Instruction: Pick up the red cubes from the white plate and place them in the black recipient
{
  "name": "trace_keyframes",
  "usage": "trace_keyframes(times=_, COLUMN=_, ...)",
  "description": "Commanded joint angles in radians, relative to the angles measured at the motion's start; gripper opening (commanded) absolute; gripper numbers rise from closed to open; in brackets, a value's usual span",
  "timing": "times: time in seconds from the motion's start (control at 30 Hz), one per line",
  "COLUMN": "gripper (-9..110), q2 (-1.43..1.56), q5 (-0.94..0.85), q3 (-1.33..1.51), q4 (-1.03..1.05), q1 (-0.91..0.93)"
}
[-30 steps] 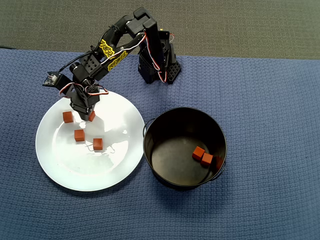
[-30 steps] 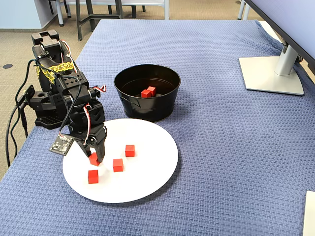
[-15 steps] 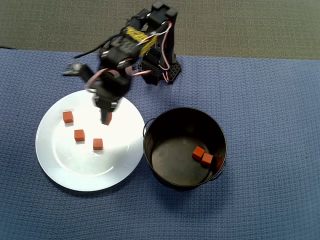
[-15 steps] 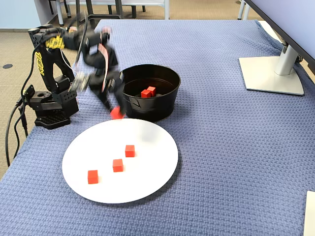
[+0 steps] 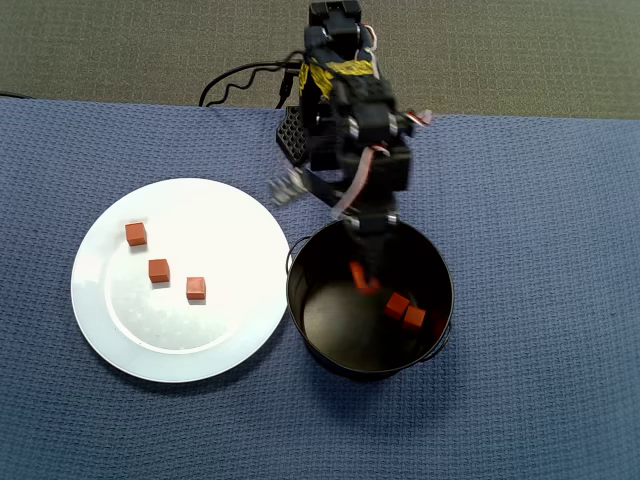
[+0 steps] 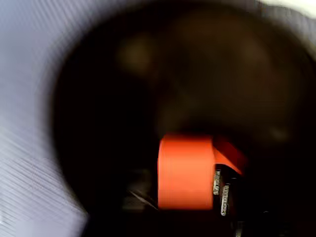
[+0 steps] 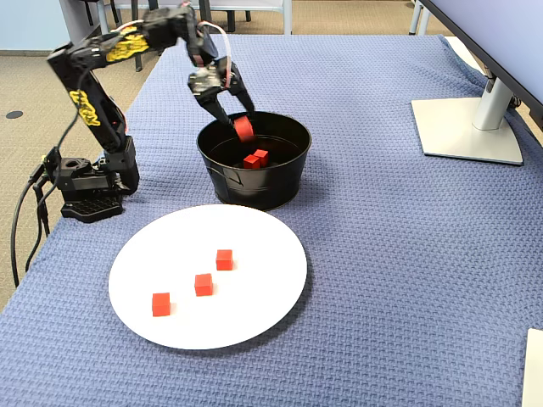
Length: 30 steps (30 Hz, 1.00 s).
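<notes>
Orange-red and matte, one small cube (image 7: 244,129) is pinched in the black two-finger gripper (image 5: 363,276), which a second ago was down on the large round glossy white plate (image 5: 240,330) and now hangs over the mouth of the round black metal pot (image 7: 284,182). Three cubes (image 5: 159,270) are left on the plate, one fewer than before. Two more cubes (image 5: 405,311) lie inside the pot, unmoved. The wrist view is blurred.

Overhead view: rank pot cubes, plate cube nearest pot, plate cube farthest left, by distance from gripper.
Gripper holds a cube over the pot.
1. Two cubes in the pot, just right of it; too close to split.
2. Plate cube nearest pot, left.
3. Plate cube farthest left, upper left of the plate.
</notes>
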Motion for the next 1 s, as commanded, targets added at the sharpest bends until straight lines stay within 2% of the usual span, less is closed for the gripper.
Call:
trace_keyframes(times=0.0, gripper=42, q2=-0.006, q5=-0.129, q3=-0.058, q4=0.054, q1=0.086)
trace_keyframes(times=0.23, gripper=36, q2=-0.057, q5=-0.442, q3=-0.066, q4=0.029, q1=0.594)
trace_keyframes(times=0.33, gripper=36, q2=-0.13, q5=-0.572, q3=-0.032, q4=-0.037, q1=0.744)
trace_keyframes(times=0.43, gripper=35, q2=-0.219, q5=-0.623, q3=-0.011, q4=-0.127, q1=0.839)
trace_keyframes(times=0.6, gripper=28, q2=-0.387, q5=-0.617, q3=-0.08, q4=-0.167, q1=0.908)
trace_keyframes(times=0.97, gripper=23, q2=-0.611, q5=-0.614, q3=-0.229, q4=-0.176, q1=0.884)
